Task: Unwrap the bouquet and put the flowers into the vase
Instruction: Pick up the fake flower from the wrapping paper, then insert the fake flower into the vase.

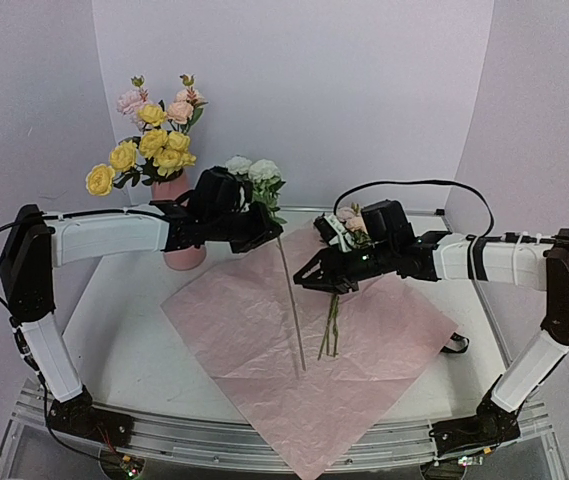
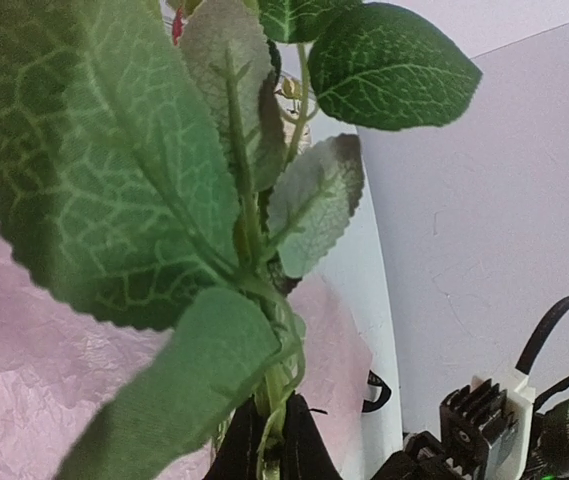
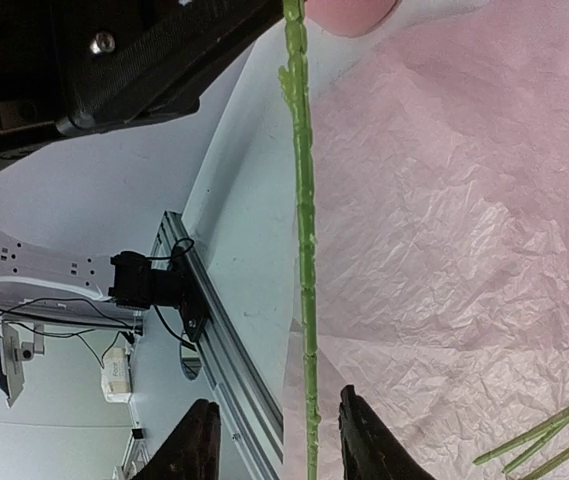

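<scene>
– Paper lies opened flat: the crinkled lilac-pink paper sheet point(image 1: 264, 340) is spread over the white surface point(image 1: 124, 330), so I'd call the unwrapping done.
– Anything on it?
– A few thin loose green stems point(image 1: 330, 335) lie on the sheet and run under the right arm to small pink blooms point(image 1: 349, 215) behind it. Those are left to move.
– And the hands?
– The left hand point(image 1: 264, 228) is pressed together, pinching a long green leafy stem point(image 1: 292, 300) just below its leaves. Its cream blooms point(image 1: 252, 168) are above, and its tail reaches down over the sheet. The right hand point(image 3: 282, 435) is spread, with one finger on either side of that stem's lower part and neither touching it.
– Farther back?
– The tall salmon-pink vase point(image 1: 182, 255) stands at the left rear, just behind the left hand, with yellow and pink flowers point(image 1: 159, 145) standing in it.
– So how far along?
– Past halfway, I'd judge. The held stem has to go in, then the loose ones.
</scene>
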Motion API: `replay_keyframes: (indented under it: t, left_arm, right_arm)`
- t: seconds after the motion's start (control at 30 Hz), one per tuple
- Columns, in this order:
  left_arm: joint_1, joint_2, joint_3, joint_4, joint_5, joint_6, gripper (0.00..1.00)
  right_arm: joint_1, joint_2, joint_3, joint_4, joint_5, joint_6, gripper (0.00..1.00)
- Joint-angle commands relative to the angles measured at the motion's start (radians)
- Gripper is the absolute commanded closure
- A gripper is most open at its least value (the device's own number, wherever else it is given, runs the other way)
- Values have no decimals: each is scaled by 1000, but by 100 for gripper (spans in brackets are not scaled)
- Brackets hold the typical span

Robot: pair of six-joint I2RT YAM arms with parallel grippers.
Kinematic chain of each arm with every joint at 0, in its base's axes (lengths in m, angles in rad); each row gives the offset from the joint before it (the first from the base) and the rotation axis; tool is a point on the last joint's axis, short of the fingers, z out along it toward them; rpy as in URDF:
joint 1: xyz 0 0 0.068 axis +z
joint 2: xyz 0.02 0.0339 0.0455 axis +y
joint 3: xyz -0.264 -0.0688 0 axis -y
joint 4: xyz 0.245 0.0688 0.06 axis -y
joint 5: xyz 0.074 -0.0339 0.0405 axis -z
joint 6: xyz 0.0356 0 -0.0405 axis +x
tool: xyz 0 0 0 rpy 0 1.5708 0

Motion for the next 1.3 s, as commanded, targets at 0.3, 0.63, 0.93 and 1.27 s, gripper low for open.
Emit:
replay_keyframes:
  t: [0.3, 0.63, 0.93, 1.27]
  left_arm:
    - [2, -130, 143, -247, -179, 456, 100]
    - [-2, -216, 174, -250, -248, 814, 100]
    - [-2, -250, 302, -220, -432, 976, 100]
    - [6, -252, 478, -185, -486, 1013, 100]
  right_arm:
    - [5, -21, 7, 17, 32, -5, 47]
    - [5, 3, 41, 17, 34, -3, 47]
    - [6, 17, 63, 17, 42, 7, 47]
    - [5, 43, 96, 17, 41, 16, 47]
